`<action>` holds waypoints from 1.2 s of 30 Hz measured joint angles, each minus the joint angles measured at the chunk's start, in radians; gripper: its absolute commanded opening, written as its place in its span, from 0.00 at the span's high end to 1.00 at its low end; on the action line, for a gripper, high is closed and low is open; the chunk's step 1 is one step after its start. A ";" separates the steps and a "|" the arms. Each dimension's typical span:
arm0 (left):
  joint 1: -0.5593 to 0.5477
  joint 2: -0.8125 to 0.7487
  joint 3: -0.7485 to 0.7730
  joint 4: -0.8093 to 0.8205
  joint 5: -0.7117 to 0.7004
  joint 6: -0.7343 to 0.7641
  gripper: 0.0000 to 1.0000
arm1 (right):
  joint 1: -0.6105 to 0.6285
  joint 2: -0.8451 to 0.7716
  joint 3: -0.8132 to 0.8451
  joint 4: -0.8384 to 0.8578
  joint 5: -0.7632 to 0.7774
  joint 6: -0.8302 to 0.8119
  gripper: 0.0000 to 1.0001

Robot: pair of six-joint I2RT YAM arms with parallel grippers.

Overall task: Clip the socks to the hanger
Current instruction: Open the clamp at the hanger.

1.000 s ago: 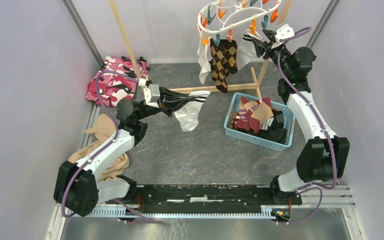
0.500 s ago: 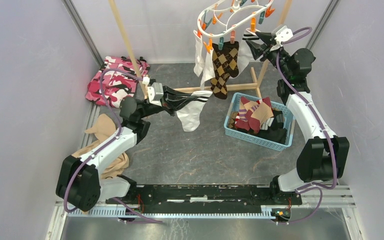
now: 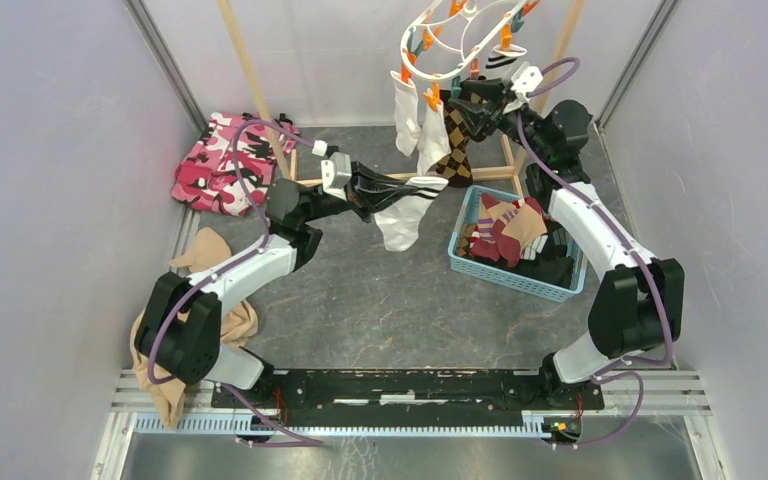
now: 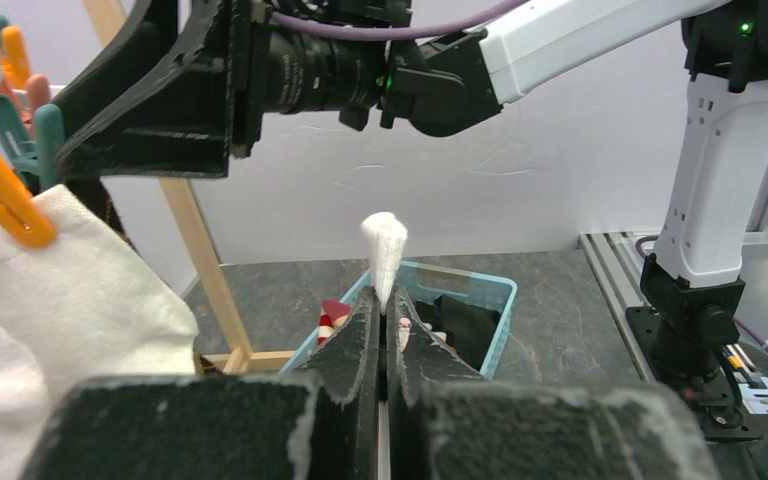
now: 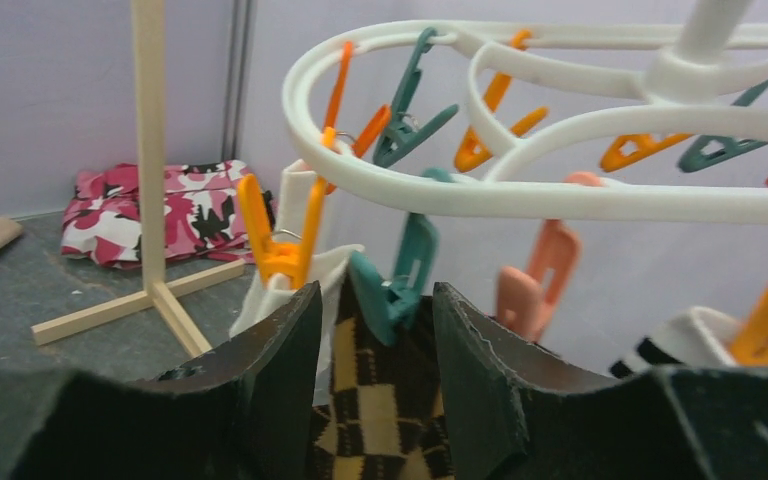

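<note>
The white hanger [image 3: 440,25] [image 5: 520,200] hangs at the back with orange and teal clips. Two white socks [image 3: 407,115], a brown argyle sock [image 3: 455,150] [image 5: 380,420] and a striped sock [image 3: 500,62] hang clipped to it. My right gripper [image 3: 465,100] [image 5: 375,300] is open, its jaws either side of a teal clip [image 5: 400,275] and the argyle sock's top. My left gripper [image 3: 390,187] [image 4: 385,300] is shut on a white sock with dark stripes [image 3: 400,220] [image 4: 383,250]. That sock dangles just below and left of the hanger.
A blue basket [image 3: 505,275] [image 4: 480,285] with more socks sits under the right arm. The wooden rack's post [image 3: 250,70] [image 5: 150,150] and base stand behind. Pink camouflage cloth [image 3: 225,165] lies back left, a tan garment [image 3: 230,325] near the left base.
My right gripper has slid left along the hanger, from the striped sock to the argyle one. The hanger has tilted. My left arm has carried its sock right, toward the hanger.
</note>
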 measured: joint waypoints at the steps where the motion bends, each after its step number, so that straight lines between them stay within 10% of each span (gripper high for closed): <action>1: -0.008 0.008 0.005 0.005 -0.001 0.000 0.98 | 0.012 0.005 0.000 -0.002 0.000 0.001 0.50; 15: -0.116 0.196 0.174 0.028 -0.049 0.010 0.98 | 0.100 0.001 0.022 -0.130 -0.063 -0.045 0.44; 36: -0.105 0.576 0.553 0.024 -0.135 0.089 0.98 | -0.245 -0.180 0.050 -0.087 0.097 0.115 0.49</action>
